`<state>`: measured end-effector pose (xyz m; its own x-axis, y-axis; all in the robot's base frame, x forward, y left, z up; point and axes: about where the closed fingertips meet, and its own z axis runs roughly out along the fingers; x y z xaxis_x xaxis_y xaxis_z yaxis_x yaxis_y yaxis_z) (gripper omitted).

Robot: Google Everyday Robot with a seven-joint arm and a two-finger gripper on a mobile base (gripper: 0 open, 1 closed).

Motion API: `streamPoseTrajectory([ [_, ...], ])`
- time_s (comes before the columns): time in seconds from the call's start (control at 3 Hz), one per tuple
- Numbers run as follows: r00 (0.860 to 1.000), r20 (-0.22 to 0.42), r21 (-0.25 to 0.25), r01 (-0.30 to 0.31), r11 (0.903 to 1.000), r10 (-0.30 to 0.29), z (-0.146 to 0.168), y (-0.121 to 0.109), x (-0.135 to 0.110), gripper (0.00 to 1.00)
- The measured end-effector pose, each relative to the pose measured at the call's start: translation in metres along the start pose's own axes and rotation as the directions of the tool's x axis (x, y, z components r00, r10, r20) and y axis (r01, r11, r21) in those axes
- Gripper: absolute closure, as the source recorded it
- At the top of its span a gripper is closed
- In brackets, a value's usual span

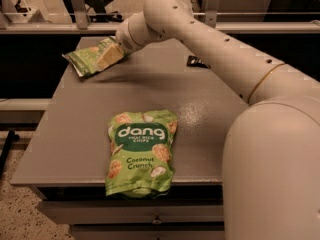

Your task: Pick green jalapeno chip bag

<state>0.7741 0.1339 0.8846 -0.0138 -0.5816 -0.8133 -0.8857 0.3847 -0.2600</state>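
The green jalapeno chip bag (pixel 86 57) lies crinkled at the far left corner of the grey table (pixel 75 129). My gripper (pixel 108 57) reaches over from the right and its pale fingers (pixel 111 55) hover over the bag's right half, covering part of it. My arm stretches from the lower right across the table to that corner.
A larger light-green "dang Coconut Crunch" bag (pixel 141 151) lies near the table's front edge, slightly overhanging it. A small flat black bar (pixel 195 61) lies at the far right, mostly hidden behind my arm. A railing runs behind the table.
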Motion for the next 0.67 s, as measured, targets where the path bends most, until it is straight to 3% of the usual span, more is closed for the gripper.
streamPoseTrajectory([
  [0.33, 0.999, 0.002, -0.038, -0.034, 0.9987, 0.034, 0.028, 0.003, 0.002, 0.0],
  [0.67, 0.999, 0.006, -0.068, -0.052, 0.9963, 0.053, 0.043, 0.005, 0.003, 0.18],
])
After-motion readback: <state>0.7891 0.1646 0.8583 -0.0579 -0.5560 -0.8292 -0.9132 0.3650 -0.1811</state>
